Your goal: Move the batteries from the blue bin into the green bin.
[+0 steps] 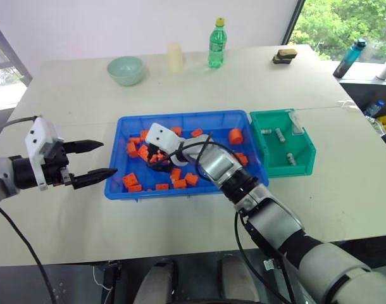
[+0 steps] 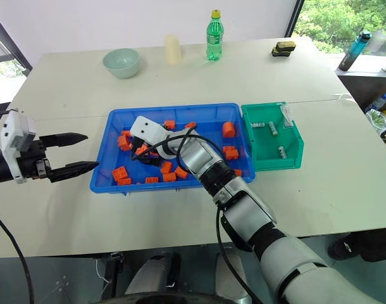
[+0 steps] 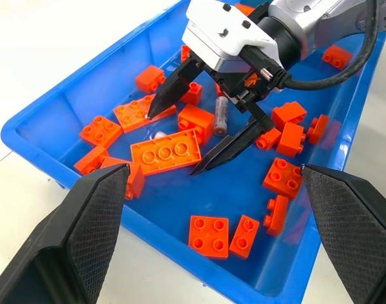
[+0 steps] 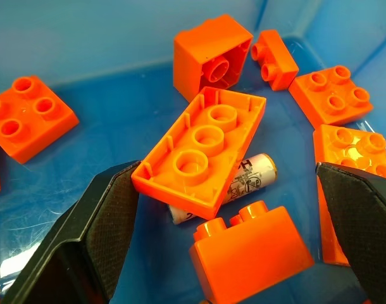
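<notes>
Writing: one battery (image 4: 243,180) in the blue bin (image 1: 180,120) carries black print w/ a small symbol and an "H", rest too small to read; it lies on the bin floor, half under an upturned orange brick (image 4: 202,152). Green soda bottle (image 1: 217,44) at the far side has a label, text unreadable. Right gripper (image 3: 180,142) is down inside the blue bin among the orange bricks, fingers (image 3: 228,145) spread wide apart, nothing held between them; a second battery (image 3: 221,117) lies just beneath it, near its palm. Left gripper (image 1: 95,158) hovers just outside the blue bin's left wall, fingers apart, empty. Green bin (image 1: 304,142) sits touching the blue bin's right end, w/ three batteries (image 1: 280,134) lying on its floor. Surface: pale cream tabletop (image 1: 73,95), a seam running across it behind the bins. Far side also has a pale green bowl (image 1: 125,69), a cream cylinder (image 1: 174,57), a yellow-black sponge (image 1: 285,56). Room: white wall behind, window w/ green trees at upper right, a teal bottle (image 1: 351,57) by it.
</notes>
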You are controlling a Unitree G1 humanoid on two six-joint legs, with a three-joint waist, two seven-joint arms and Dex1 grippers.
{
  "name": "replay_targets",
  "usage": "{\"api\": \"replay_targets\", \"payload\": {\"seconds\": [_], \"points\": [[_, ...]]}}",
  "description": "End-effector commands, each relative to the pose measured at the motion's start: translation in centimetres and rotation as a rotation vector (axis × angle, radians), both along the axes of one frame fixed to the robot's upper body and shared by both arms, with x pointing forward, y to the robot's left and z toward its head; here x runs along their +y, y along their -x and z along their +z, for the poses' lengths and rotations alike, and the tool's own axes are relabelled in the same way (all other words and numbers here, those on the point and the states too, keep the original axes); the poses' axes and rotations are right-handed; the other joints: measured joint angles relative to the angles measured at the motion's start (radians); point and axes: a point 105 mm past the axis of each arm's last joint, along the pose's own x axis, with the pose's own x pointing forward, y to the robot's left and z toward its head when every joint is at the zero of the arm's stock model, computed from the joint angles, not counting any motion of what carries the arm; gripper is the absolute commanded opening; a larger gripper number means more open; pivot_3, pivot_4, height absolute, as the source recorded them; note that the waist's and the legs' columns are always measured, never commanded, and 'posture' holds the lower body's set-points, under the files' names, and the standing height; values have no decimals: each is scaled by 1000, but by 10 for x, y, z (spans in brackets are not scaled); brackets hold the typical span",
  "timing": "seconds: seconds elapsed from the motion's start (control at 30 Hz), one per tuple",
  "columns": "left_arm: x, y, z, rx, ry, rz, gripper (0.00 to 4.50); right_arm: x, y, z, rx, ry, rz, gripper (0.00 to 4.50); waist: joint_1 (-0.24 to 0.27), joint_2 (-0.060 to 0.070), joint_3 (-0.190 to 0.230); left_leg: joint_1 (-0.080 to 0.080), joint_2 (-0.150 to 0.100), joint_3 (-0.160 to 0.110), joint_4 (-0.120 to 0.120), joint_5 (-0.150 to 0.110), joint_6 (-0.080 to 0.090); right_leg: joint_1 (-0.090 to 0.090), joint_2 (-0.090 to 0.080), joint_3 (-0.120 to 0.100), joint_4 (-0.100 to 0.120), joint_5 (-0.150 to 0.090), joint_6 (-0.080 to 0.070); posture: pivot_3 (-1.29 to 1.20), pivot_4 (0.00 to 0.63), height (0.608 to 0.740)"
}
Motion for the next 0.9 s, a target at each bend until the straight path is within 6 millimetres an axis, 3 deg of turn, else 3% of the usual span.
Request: {"api": "replay_targets", "payload": {"seconds": [0.03,0.1,0.47,0.63,0.9], "points": [[0,0,6,-32,-3,-1,4500,15,5,17,-44,-42,46,3620,0,0,0,0,0,0,0,0,0,0,0,0,0,0,0,0,150,727],[-1,0,6,-32,-3,0,4500,16,6,18,-46,-43,47,2721,-1,0,0,0,0,0,0,0,0,0,0,0,0,0,0,0,150,727],[0,-2,6,-36,-3,1,4500,14,-2,30,-73,-82,20,2721,-1,0,0,0,0,0,0,0,0,0,0,0,0,0,0,0,150,727],[-1,-4,7,-41,-4,-2,4500,17,-1,30,-75,-81,30,1104,-1,0,0,0,0,0,0,0,0,0,0,0,0,0,0,0,150,727],[-1,-5,6,-45,-5,-1,4500,16,-1,31,-82,-76,31,1104,-2,0,0,0,0,-1,0,0,0,-3,0,0,10,0,0,0,150,727]]}}
